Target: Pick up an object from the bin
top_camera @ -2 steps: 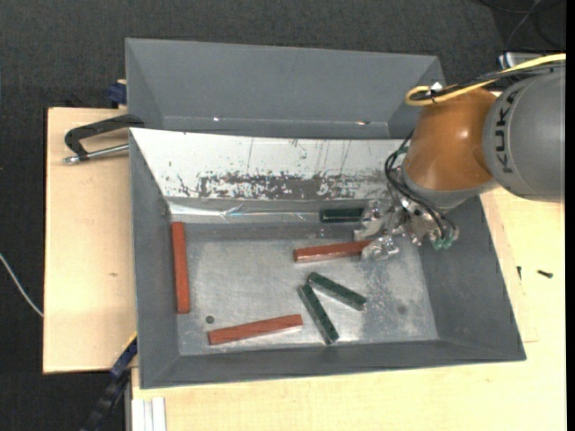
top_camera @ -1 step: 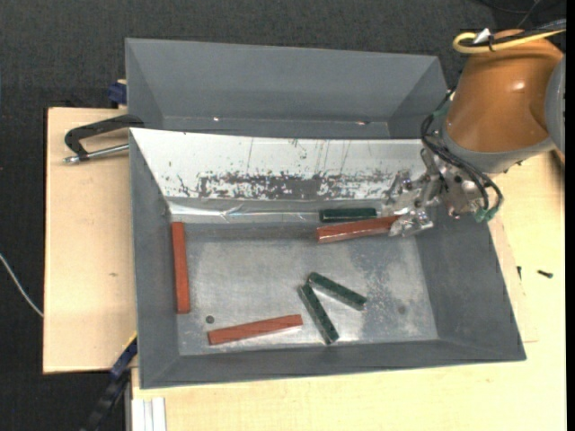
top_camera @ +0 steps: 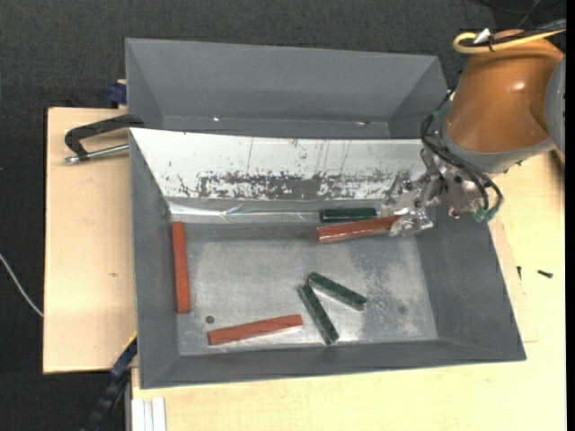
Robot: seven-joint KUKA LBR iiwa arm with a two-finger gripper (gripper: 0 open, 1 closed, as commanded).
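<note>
Grey metal of the bin [top_camera: 467, 281] rose just behind the red-brown bar [top_camera: 352, 232] that my gripper [top_camera: 409, 221] held by its right end at the far edge, fingers narrowed on it, a dark green bar [top_camera: 349, 213] just beside, so I judged the grasp made and a clean lift due next.

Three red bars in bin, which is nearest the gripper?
The red rectangular bar at the back wall, beside a dark green bar; its right end lies at the gripper. The left-wall red bar and front red bar lie far off.
</note>
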